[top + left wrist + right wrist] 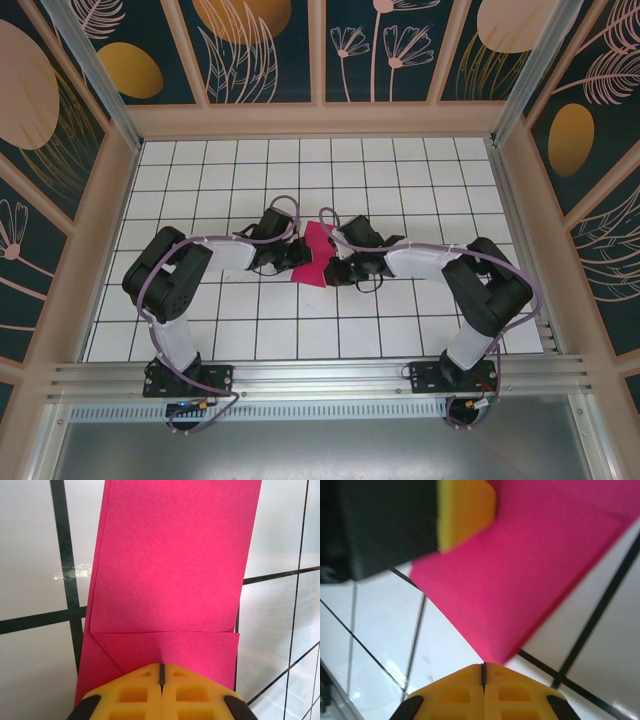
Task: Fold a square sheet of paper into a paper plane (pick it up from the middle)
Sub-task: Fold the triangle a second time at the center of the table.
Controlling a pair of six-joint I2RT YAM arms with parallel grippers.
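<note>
The square sheet of paper point(318, 255) is magenta-pink and folded into a smaller creased shape. It sits mid-floor between both grippers. My left gripper point(162, 666) is shut, its yellow fingers point(135, 690) pinching the paper point(170, 570) at its near edge, where a faint ridge runs into the slit. A folded flap lies across the sheet just beyond. My right gripper point(483, 666) is shut at a pointed corner of the paper point(520, 580), which rises from its jaws. The left gripper's yellow finger point(465, 510) rests on the sheet at the far side.
The white tiled floor point(250, 170) with dark grid lines spreads all around the paper. Wooden walls point(320, 120) with patterned panels enclose it. Both arms point(170, 280) bend inward from their bases at the near rail point(320, 375).
</note>
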